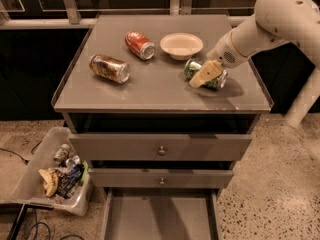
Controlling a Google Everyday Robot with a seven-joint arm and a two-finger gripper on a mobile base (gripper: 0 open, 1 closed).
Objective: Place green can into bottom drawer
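Observation:
The green can (pixel 190 68) lies on its side on the grey cabinet top (pixel 160 91), right of centre, just in front of a white bowl. My gripper (pixel 203 76) comes down from the upper right on the white arm (pixel 270 24) and sits right on the can, covering its middle. The can rests on the top. The bottom drawer (pixel 160 219) is pulled out at the foot of the cabinet, a shallow grey tray with a bare floor.
A red can (pixel 140 45) and a brown-orange can (pixel 109 68) lie on the left of the top. The white bowl (pixel 181 45) stands at the back. Two knobbed drawers (pixel 161 148) sit above the open one. A clear bin of trash (pixel 30 179) stands on the floor at the left.

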